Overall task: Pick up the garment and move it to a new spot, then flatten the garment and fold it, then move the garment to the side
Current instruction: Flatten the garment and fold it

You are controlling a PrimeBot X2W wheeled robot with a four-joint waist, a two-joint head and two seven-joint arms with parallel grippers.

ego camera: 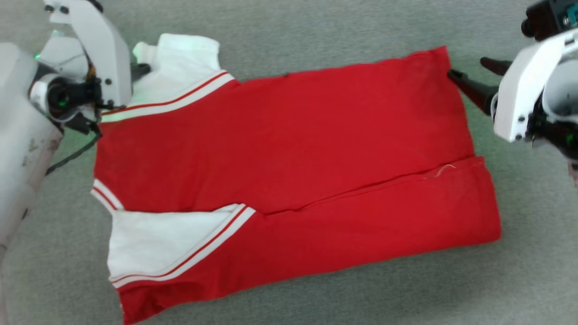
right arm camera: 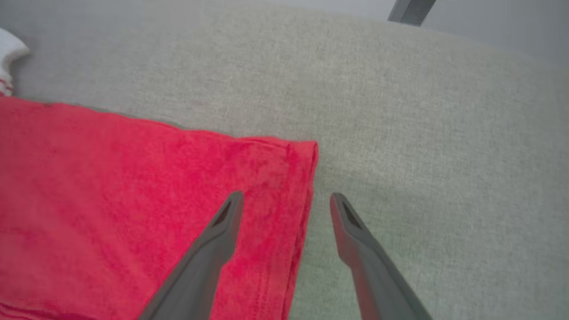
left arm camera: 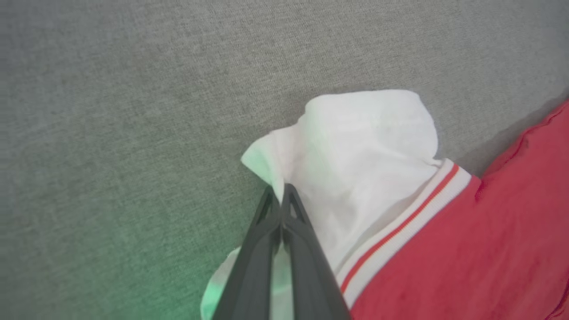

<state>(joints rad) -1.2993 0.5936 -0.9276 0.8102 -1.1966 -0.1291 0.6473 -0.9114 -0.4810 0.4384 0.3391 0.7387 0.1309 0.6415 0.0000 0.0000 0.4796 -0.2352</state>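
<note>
1. The garment (ego camera: 289,158) lies spread across a grey woven surface (ego camera: 316,27). It is set sideways to the robot, with the sleeves toward its left and the bottom hem toward its right.
2. The near long side is folded in over the body. This leaves a red flap along the front, with the near white sleeve (ego camera: 167,239) and its red-and-white striped trim lying on top.
3. The far white sleeve (ego camera: 185,67) sticks out past the red body at the upper left, rumpled rather than flat.
4. The left gripper (left arm camera: 281,192) has its two dark fingers pressed tightly together. Their tips sit at a folded edge of that far sleeve, and pale cloth shows between the fingers lower down, so it looks pinched onto the garment there.
5. A green glow tints the sleeve and the grey surface beside that gripper.
6. The right gripper (right arm camera: 286,200) is at the far right corner of the hem with its jaws spread wide and holding nothing.
7. In the right wrist view one finger (right arm camera: 222,222) hangs over the red cloth and the other (right arm camera: 351,226) over the grey surface, with the hem edge between them. Whether either finger touches the fabric I cannot tell.
</note>
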